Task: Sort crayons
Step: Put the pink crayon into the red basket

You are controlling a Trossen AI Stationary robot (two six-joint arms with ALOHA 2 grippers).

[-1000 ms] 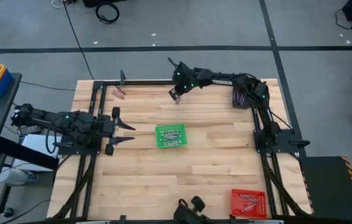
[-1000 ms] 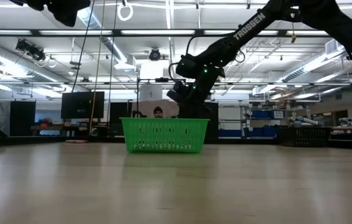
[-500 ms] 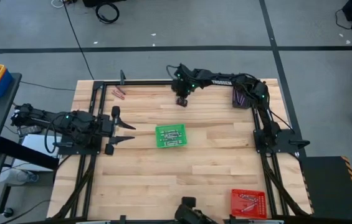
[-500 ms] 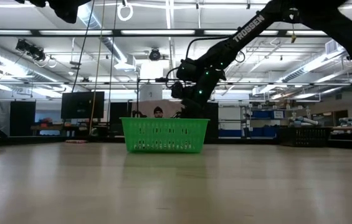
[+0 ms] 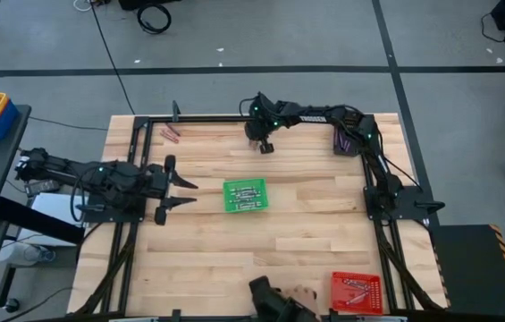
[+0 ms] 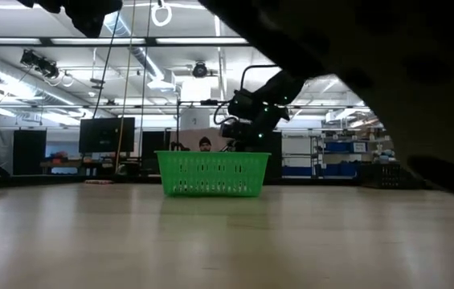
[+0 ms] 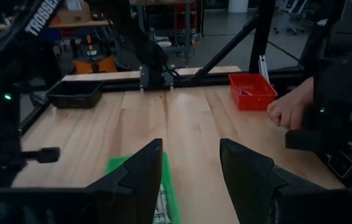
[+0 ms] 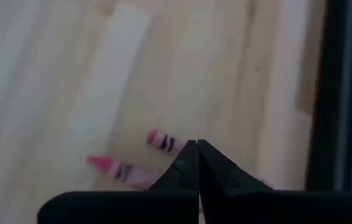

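Two reddish-pink crayons [image 8: 163,142] [image 8: 110,167] lie flat on the wood just beyond my right gripper [image 8: 197,144], which is shut, points steeply down and has nothing visible between its tips. One crayon's near end is hidden behind a finger. In the high view this gripper [image 5: 265,146] is near the table's far edge. More crayons [image 5: 171,134] lie at the far left. The green tray [image 5: 245,195] at mid-table holds several crayons. My left gripper [image 5: 183,192] hovers open, left of the green tray.
A red tray [image 5: 356,291] stands at the near right corner and a dark tray [image 5: 346,139] at the far right. A person's hand [image 5: 298,295] is at the near edge by the low camera; it also shows beside the red tray [image 7: 291,109]. A black frame rail [image 8: 337,93] runs beside the crayons.
My right gripper has sunk toward the table near the far edge and rolled about its own axis. A person's hand has come in at the near edge, and a dark shape now covers the upper right of the low view.
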